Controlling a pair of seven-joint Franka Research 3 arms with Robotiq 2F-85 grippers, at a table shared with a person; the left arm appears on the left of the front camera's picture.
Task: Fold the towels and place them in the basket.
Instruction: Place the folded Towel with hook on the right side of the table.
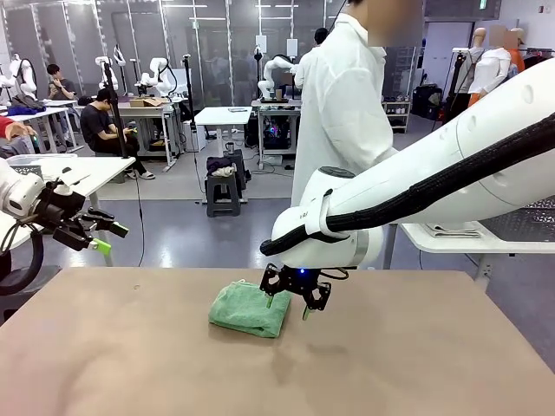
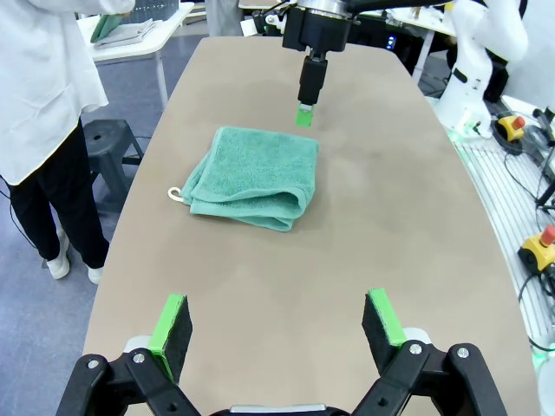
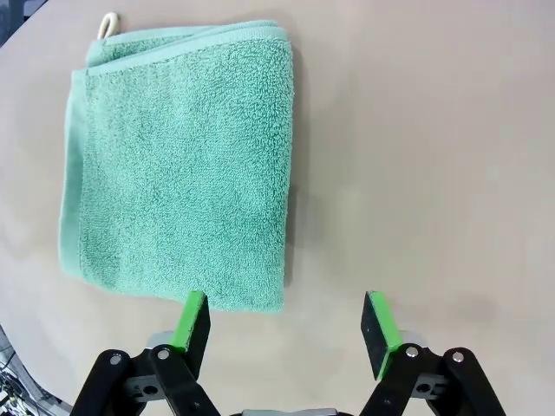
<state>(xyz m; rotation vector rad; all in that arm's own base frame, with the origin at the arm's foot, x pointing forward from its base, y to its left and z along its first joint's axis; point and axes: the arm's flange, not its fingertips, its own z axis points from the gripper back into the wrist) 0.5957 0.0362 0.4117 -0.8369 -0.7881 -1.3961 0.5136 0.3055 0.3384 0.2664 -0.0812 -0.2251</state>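
Note:
One mint green towel (image 1: 247, 309) lies folded on the brown table (image 1: 416, 355), a small loop at one corner. My right gripper (image 1: 288, 308) hangs low at the towel's right edge, open and holding nothing. In the right wrist view the towel (image 3: 178, 165) lies ahead and to the left, and my right gripper (image 3: 284, 325) has its left finger (image 3: 192, 319) at the towel's near edge. My left gripper (image 1: 111, 237) is raised beyond the table's left side, open. From the left wrist the towel (image 2: 251, 178) lies mid-table, with my left gripper (image 2: 277, 325) open and my right gripper (image 2: 305, 113) behind the towel. The basket is on the white side table at the right.
A person in a white coat (image 1: 342, 113) stands at the far side of the table and shows at the left edge (image 2: 43, 87) of the left wrist view. A dark stool (image 2: 108, 143) stands beside the person. A white side table (image 1: 468, 238) is at the right.

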